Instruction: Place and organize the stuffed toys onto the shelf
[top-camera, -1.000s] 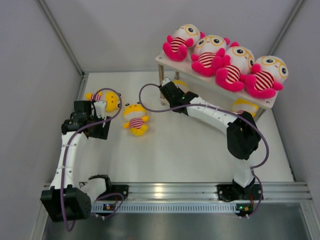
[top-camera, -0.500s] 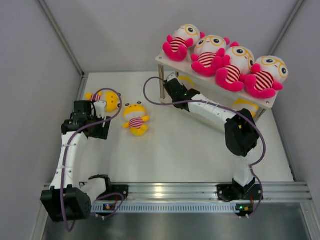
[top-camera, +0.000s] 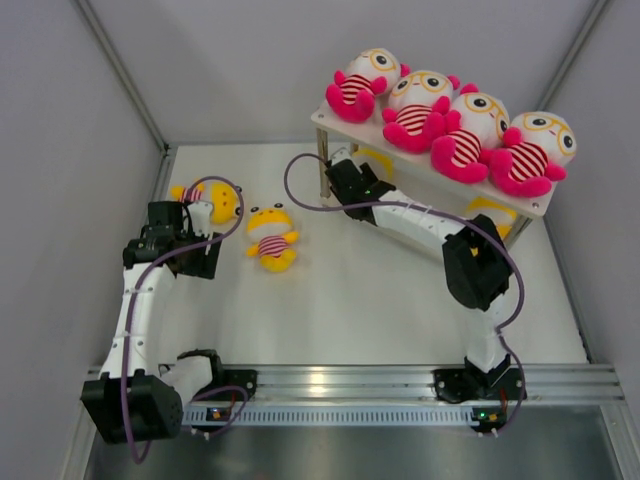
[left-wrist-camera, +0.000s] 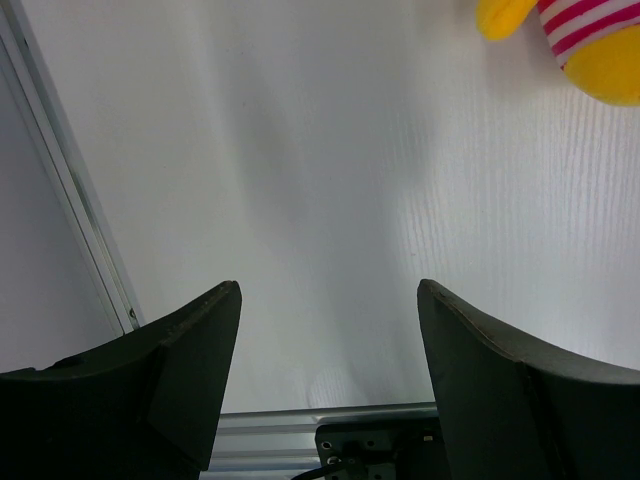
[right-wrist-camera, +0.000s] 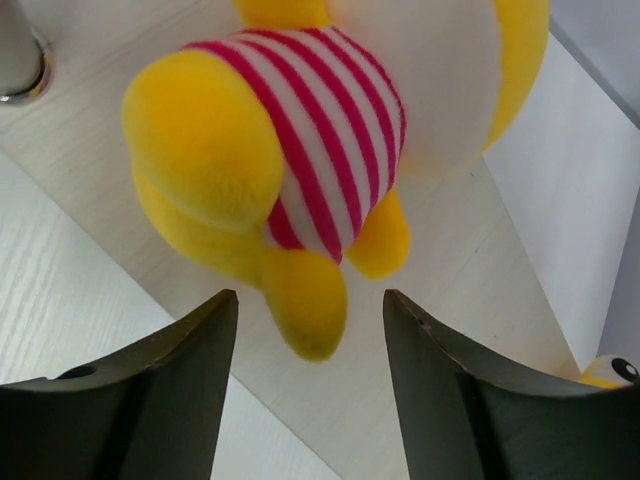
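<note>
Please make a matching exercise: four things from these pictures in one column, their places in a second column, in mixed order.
1. pink toys
2. yellow toy by the right gripper
3. face-up yellow toy
4. left gripper

A. above the table, holding nothing
B. lower board of the shelf
C. top board
D. on the table, left of the shelf

Pairs: 1-C, 2-B, 3-D, 4-A

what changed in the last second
The right arm pushed further in toward the shelf and its jaws opened, close to a yellow doll resting on the lower board. The left arm, the two yellow dolls on the table and the four pink dolls on top stayed put.
</note>
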